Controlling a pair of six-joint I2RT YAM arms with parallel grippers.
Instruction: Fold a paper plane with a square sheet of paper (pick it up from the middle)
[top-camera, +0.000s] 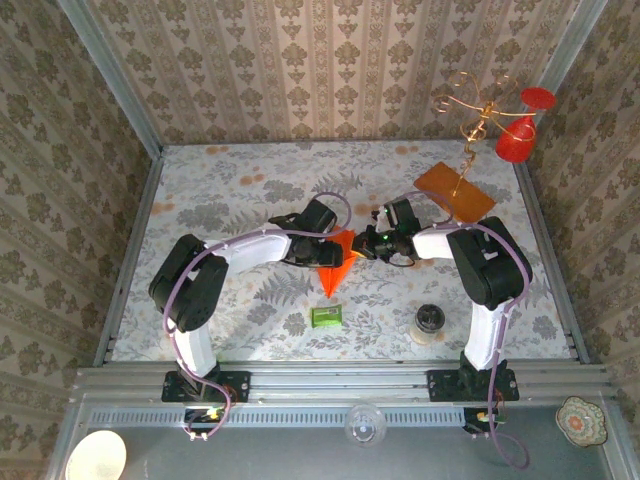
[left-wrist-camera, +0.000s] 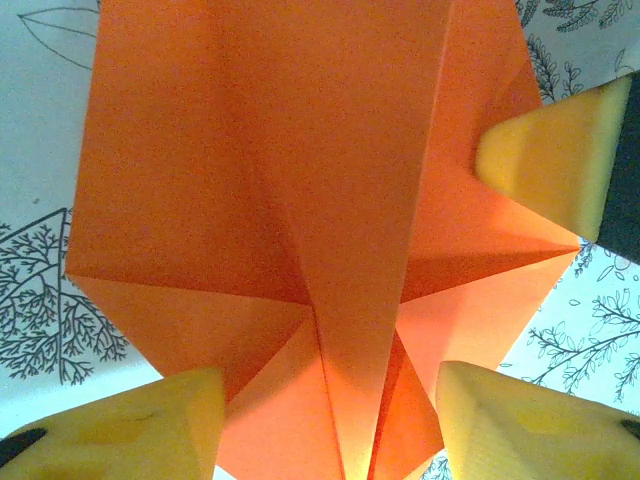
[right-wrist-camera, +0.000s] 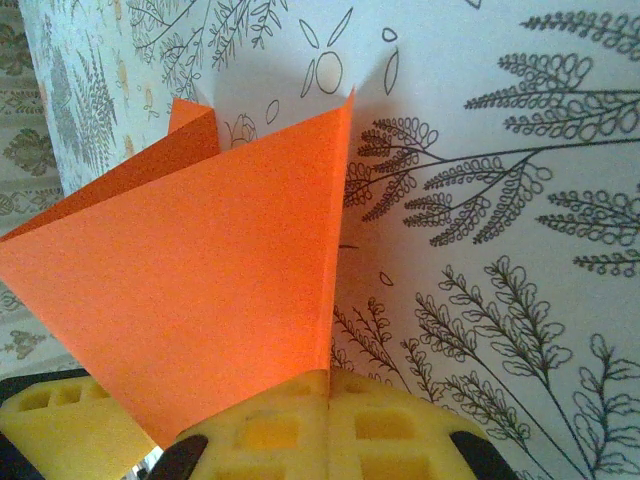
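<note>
Top view alone catches the green packet (top-camera: 326, 316) and small jar (top-camera: 428, 322) near the bases. Mid-counter (top-camera: 220, 190), between the arms, is the paper plane (top-camera: 335, 262): thin matte orange, sharp centre crease (clearest from the left wrist). There the left tool (left-wrist-camera: 330, 430) is spread, foam pads (left-wrist-camera: 150, 430) either side of the fold. The right tool (right-wrist-camera: 330, 410) is pressed together, pinching an upright flap. Far right is the brownish board (top-camera: 455, 190); open floral counter far left.

Floral table (top-camera: 230, 190): green packet (top-camera: 326, 316), perhaps jar (top-camera: 428, 323)

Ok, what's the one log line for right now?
paper plane: partly folded | left end effector: open | right end effector: shut on it
</note>
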